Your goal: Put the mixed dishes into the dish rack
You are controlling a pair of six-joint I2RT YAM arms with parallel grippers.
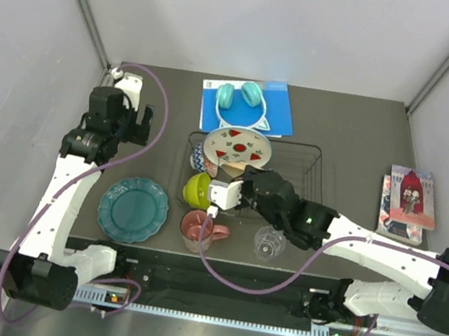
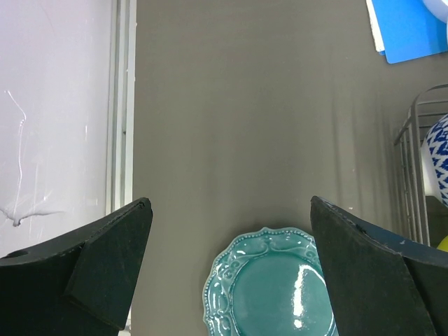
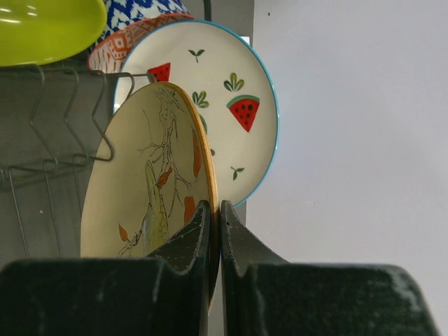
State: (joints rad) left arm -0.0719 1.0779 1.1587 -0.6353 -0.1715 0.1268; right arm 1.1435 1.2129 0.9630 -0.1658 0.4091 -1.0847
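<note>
The right gripper [image 3: 215,210], jaws closed tight on the rim of the cream-and-orange floral plate [image 3: 150,175], holds it on edge among the wires of the black dish rack [image 3: 42,119]. The watermelon plate [image 3: 224,91] stands leaning just behind it.

The pinch takes only a sliver of rim, so the plate may swing or slip. If let go before it settles between the wires, it could tip against the watermelon plate or fall flat.

At the rack's left end are the lime-green bowl [image 3: 42,28] and the blue patterned bowl [image 3: 140,14]. It is unclear whether the two plates touch.

Outside the rack, on the table, lie the teal plate [image 1: 132,209], the pink mug [image 1: 199,229] and the clear glass [image 1: 269,242]. The left gripper [image 2: 229,203] hangs above bare table behind the teal plate, jaws spread wide and holding nothing.
</note>
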